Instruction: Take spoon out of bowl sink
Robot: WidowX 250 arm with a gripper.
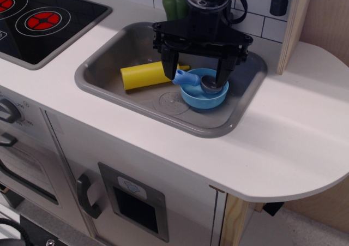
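Note:
The spoon [192,78] lies in the light blue bowl [205,97], its dark scoop inside and its blue handle sticking out over the bowl's left rim. The bowl sits on the floor of the grey sink [163,118], right of the middle. My gripper [196,72] hangs low over the bowl with its jaws open wide. One black finger [169,65] stands just left of the handle tip, the other [222,74] stands by the scoop at the right. The spoon lies between them. I cannot tell whether either finger touches it.
A yellow squeeze bottle [143,75] lies on its side in the sink, left of the bowl. A green pepper [174,4] stands behind the sink by the tiled wall. The black stovetop [38,20] with red rings is at the far left. A wooden post [294,22] rises at the right.

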